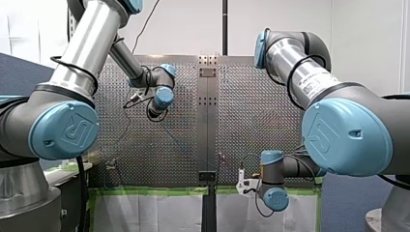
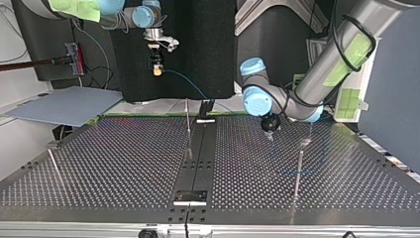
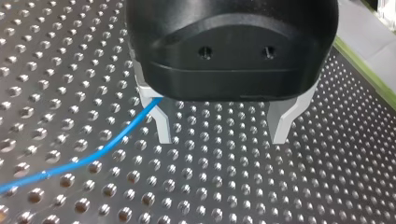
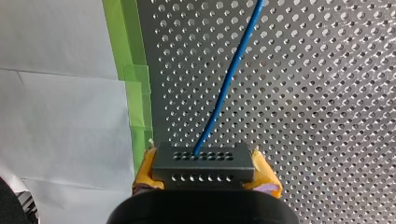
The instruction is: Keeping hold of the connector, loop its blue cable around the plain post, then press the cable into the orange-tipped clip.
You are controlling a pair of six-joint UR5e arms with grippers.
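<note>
Our right fingers (image 4: 265, 181) grip the connector (image 4: 203, 163), cable (image 4: 227, 79) trailing; left fingers (image 3: 163, 126) hang open beside it (touching, perhaps). Looping pending, we judge: pinch it next.

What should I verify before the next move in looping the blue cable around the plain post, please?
1. Connector held by my right gripper: ok, clamped between yellow pads.
2. Blue cable seated in the connector: ok.
3. My left gripper open: ok, fingers apart.
4. Cable clear of my left gripper: cannot tell, it passes close by one finger.
5. Cable looped around a post: cannot tell, its run over the table is too faint.
6. Which post is the plain one: cannot tell, tips too small.
</note>
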